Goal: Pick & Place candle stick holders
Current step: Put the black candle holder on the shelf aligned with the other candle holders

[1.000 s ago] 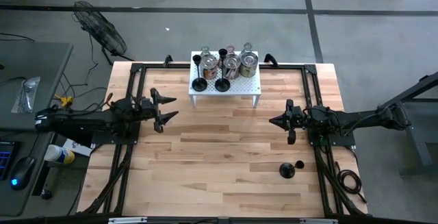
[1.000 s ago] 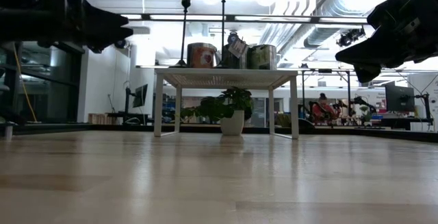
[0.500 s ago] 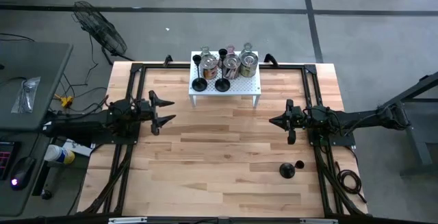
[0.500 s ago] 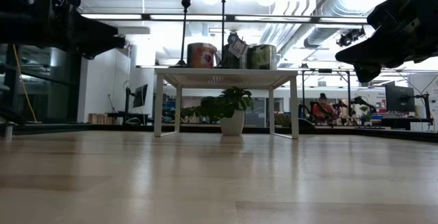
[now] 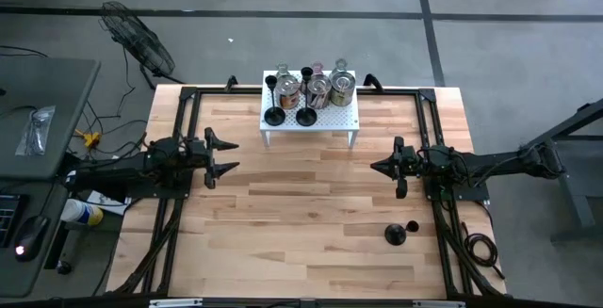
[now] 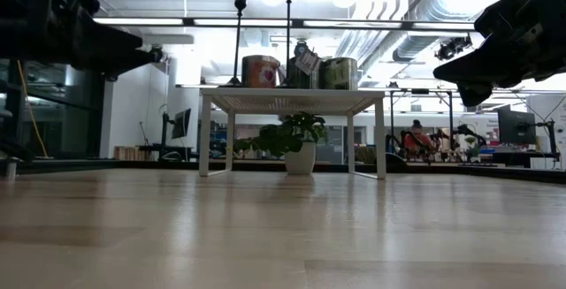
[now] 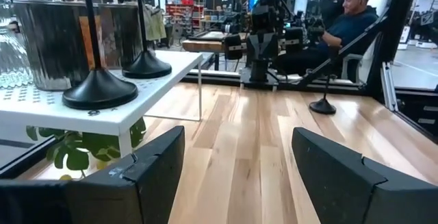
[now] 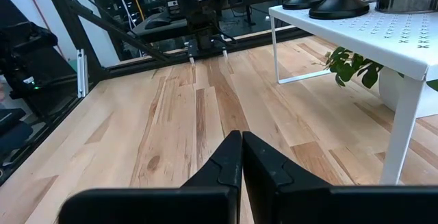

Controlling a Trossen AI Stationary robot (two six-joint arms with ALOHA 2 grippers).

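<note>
Your black holder [image 5: 397,235] stands upright, stem up, alone at the table's front right; the rest sit on the white rack [image 5: 347,120]. Left gripper [image 5: 218,155] is partly open w/ nothing in it, right gripper [image 5: 379,168] is closed, also empty.

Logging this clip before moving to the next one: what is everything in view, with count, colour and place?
white perforated metal rack: one, white, far middle of the table.
black round-base thin-stem candle holders on rack: two, black, rack's left front.
black candle holder on table: one, black, near right, standing upright.
squat silvery and clear-glass holders: several, exact count unclear, on the rack behind the black ones.
wooden table: one, light wood.
green plant: one, under the rack.
seated person: one, beyond the table.
left gripper: open, empty, left of the rack.
right gripper: shut, empty, right side.
</note>
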